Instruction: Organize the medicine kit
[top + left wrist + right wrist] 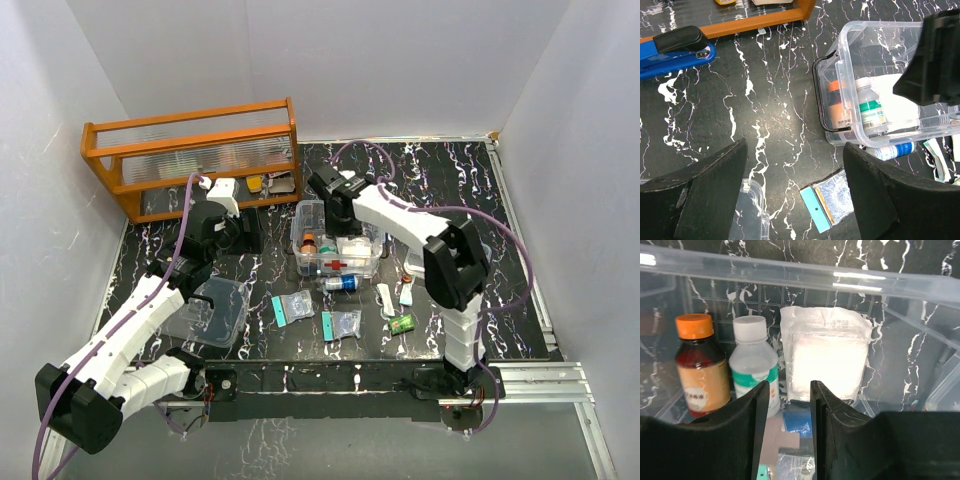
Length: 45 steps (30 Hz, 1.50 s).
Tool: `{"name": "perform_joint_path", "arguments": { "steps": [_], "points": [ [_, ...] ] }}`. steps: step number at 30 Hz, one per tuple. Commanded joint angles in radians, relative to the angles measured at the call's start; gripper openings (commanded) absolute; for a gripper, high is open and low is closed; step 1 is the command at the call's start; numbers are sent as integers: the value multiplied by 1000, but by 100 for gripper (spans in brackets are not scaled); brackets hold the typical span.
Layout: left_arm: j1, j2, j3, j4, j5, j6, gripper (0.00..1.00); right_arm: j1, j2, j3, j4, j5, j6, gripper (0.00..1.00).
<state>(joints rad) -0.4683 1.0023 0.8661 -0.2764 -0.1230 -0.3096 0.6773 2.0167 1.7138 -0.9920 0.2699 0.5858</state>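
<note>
The medicine kit (365,268), a clear box with a red cross on its front, stands open mid-table. Its clear lid (212,311) lies apart at the front left. My right gripper (330,210) hangs over the box, open and empty. In the right wrist view its gripper (789,390) faces an orange-capped brown bottle (700,367), a white bottle with a green label (754,365) and a white gauze pack (826,355) inside. My left gripper (240,232) is wide open and empty left of the kit (880,35); in its wrist view a small bag with a teal header shows on the table between the fingers.
An orange wooden rack (195,150) stands at the back left, with a blue stapler (675,50) near it. In front of the kit lie two small bags with teal headers (293,307) (342,323), a blue-capped vial (340,284), a white tube (386,298) and a green item (402,323).
</note>
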Motion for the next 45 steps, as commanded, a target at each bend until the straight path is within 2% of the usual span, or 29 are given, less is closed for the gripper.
{"name": "perform_joint_path", "arguments": {
  "steps": [1, 12, 16, 20, 24, 33, 45],
  "points": [
    [2, -11, -1, 12, 14, 12, 76, -15, -153, -52, 119, -1, 31, 37],
    [2, 57, -1, -24, 254, 1, 75, -18, -526, -350, 421, -35, 26, 45],
    [2, 90, -50, -38, 262, -149, 69, -16, -633, -462, 506, -28, 38, 46],
    [-2, 139, -112, -53, 239, -373, 61, -17, -715, -555, 562, -31, 53, 46],
    [-34, 174, -175, -5, 254, -526, 61, -17, -763, -615, 594, -52, 65, 47],
    [-160, 233, -177, -60, 101, -705, 65, -17, -833, -703, 640, -93, 31, 48],
    [-313, 434, -63, -170, -50, -808, 61, -19, -888, -742, 654, -73, -12, 48]
  ]
}}
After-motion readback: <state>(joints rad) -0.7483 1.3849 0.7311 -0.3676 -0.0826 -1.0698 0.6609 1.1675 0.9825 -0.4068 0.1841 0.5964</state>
